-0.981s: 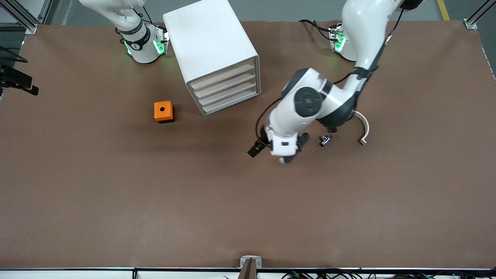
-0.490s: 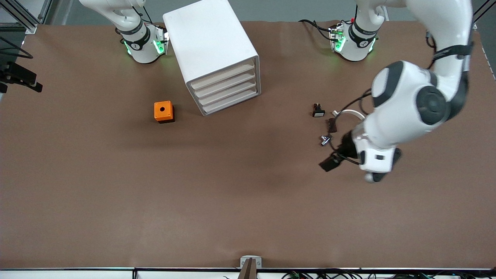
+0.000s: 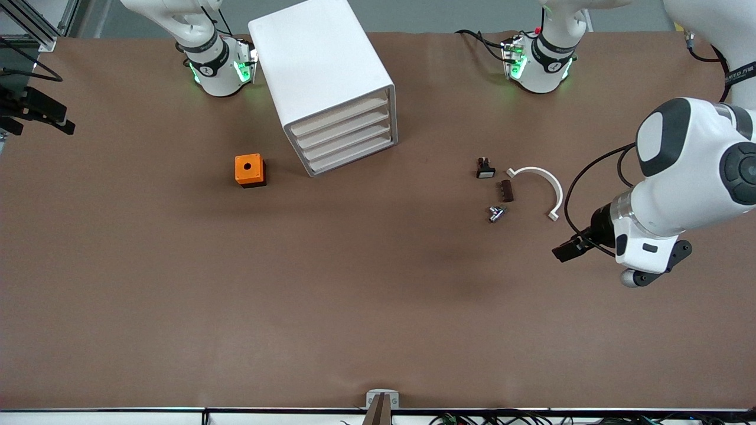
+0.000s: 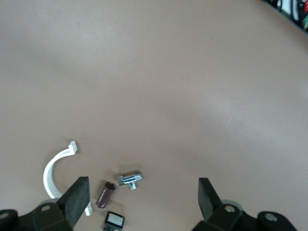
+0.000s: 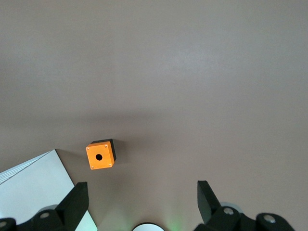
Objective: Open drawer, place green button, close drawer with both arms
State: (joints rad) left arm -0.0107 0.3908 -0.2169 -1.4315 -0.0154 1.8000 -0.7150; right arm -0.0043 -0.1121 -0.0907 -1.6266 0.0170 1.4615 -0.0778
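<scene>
Left gripper [image 3: 654, 265] has swung away from the little cluster of parts since half a second ago and now hangs over bare brown tabletop [image 3: 378, 307] out toward the left arm's end, about mid-height in the front view. In the left wrist view its black fingers [image 4: 77, 197] are spread wide with nothing between them, so it's released. The parts sit in the middle band of the frame, nearer the left arm's end than the drawers: a small black-and-white switch part [image 3: 485, 169], a short brown cylinder [image 3: 506, 190] just below it, a small silver metal fitting [image 3: 496, 213] lower still, and a white curved plastic clip [image 3: 540, 183] beside them. None of them touch each other. We honestly can't make out the green-capped push-button in any of the views, so we can't tell where it is. Up top in the frame stands the white four-drawer cabinet [image 3: 322, 77], turned at an angle, with all four drawers pushed in. Beside its front, toward the right arm's end, sits the orange box with a round hole [image 3: 249, 170], apart from the cabinet. The right arm just waits: in its wrist view the right gripper [image 5: 142, 198] is high over that orange box, fingers spread and holding nothing.
</scene>
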